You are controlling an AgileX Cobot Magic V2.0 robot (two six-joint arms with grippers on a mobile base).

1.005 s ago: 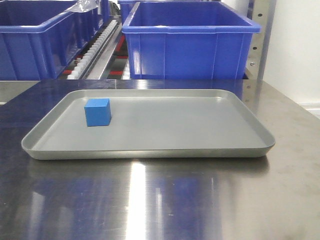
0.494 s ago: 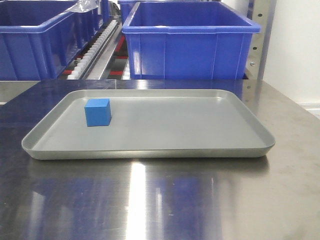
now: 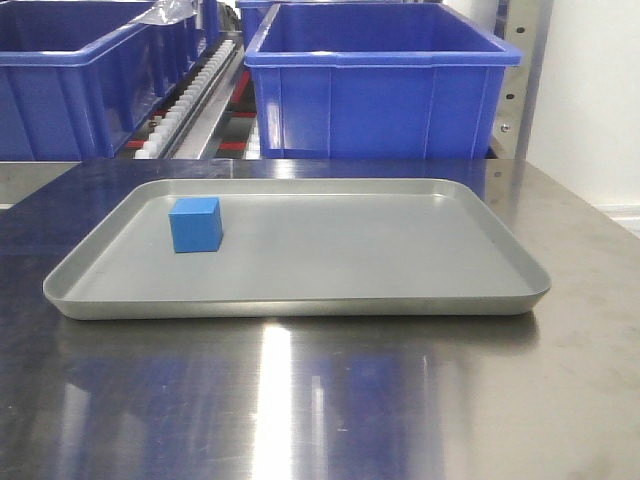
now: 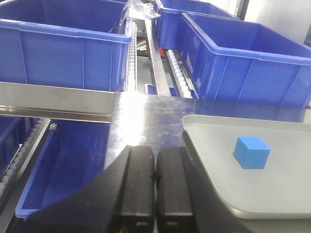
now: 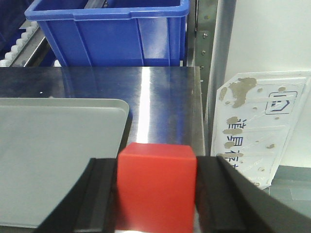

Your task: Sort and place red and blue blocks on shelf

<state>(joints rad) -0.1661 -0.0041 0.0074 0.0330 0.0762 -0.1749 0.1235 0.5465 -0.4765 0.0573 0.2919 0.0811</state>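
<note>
The right claw has the red block squeezed between its two fingers, one finger flat on each side. The claw is open just as wide as the block. The grey tray lies to the left of this claw. A big blue bin on the shelf stands ahead of it, a bit to the left, past the shiny table.

The left claw is closed up tight and has nothing in it. The blue block sits on the tray, ahead of this claw and to its right, well apart from it.

I think the job now is to carry the red block to the shelf. To do it well, the claw should hold tight and go up first, so the block clears the bin's near wall. Then it should go forward, come down low inside, and only then open. If it opens too high, the block may bounce.
</note>
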